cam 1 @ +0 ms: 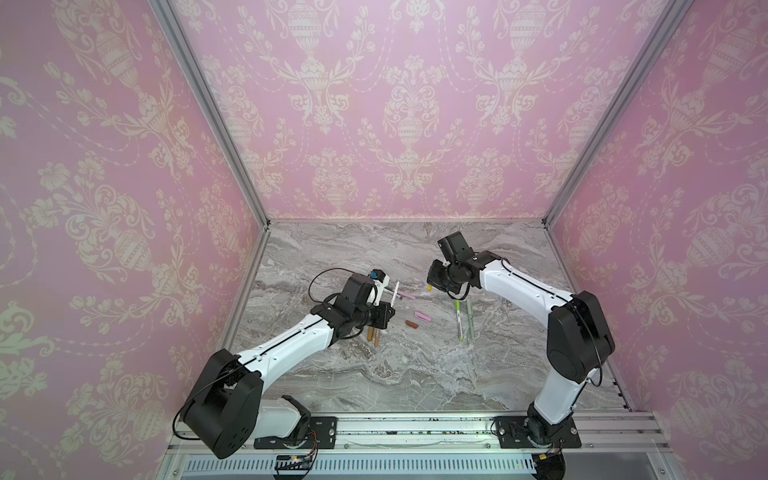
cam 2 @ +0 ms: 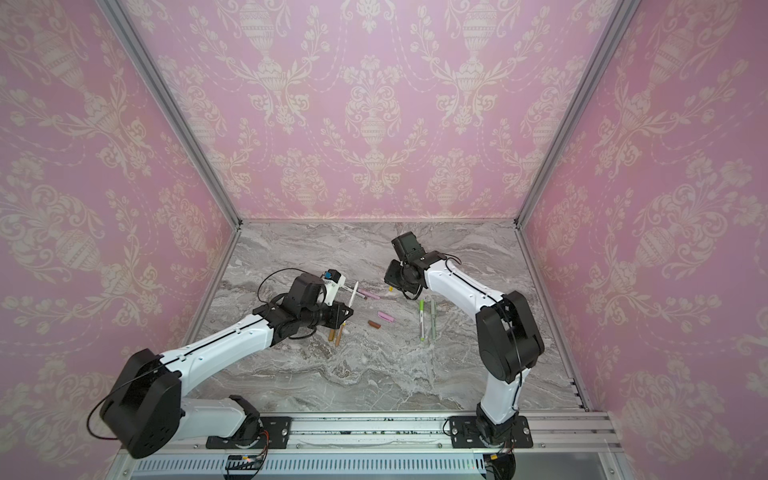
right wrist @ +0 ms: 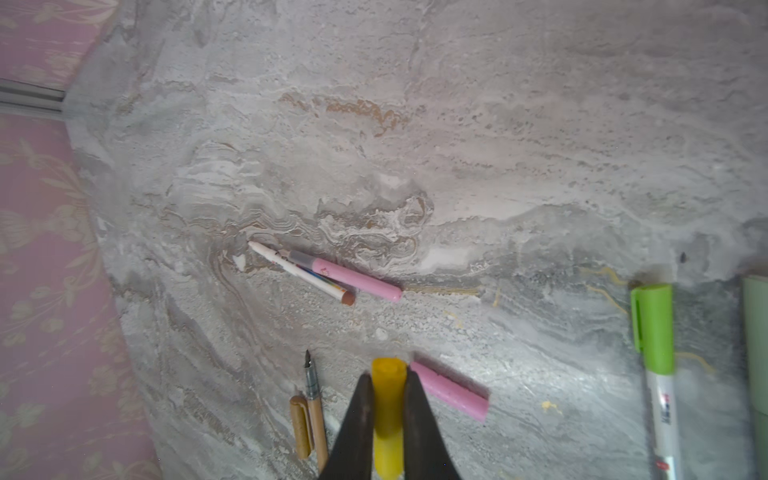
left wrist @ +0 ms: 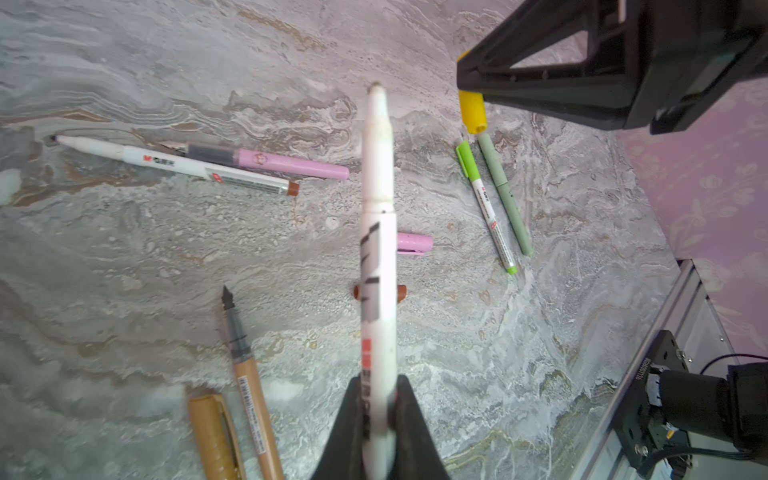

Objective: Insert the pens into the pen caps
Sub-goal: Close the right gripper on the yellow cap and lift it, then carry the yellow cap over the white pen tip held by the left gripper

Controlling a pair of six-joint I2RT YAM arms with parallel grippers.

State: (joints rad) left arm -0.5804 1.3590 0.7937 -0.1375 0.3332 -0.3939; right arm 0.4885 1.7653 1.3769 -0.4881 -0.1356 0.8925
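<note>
My left gripper (left wrist: 376, 390) is shut on a white pen (left wrist: 377, 216) and holds it above the marble table, tip pointing away from the jaws. My right gripper (right wrist: 388, 386) is shut on the yellow pen cap (right wrist: 388, 411), open end forward. In the left wrist view the yellow cap (left wrist: 472, 112) hangs beside the pen's tip, apart from it. In a top view the white pen (cam 1: 395, 289) and yellow cap (cam 1: 429, 286) face each other across a gap. Loose on the table lie a pink cap (left wrist: 415, 242), a brown cap (left wrist: 401, 292) and a tan cap (left wrist: 214, 436).
An uncapped pink pen (left wrist: 291, 164) and a brown-ended white pen (left wrist: 187, 164) lie together. A tan pen (left wrist: 249, 390) lies next to the tan cap. A green-capped pen (cam 1: 459, 318) and a sage pen (cam 1: 469, 318) lie under the right arm. Pink walls enclose three sides.
</note>
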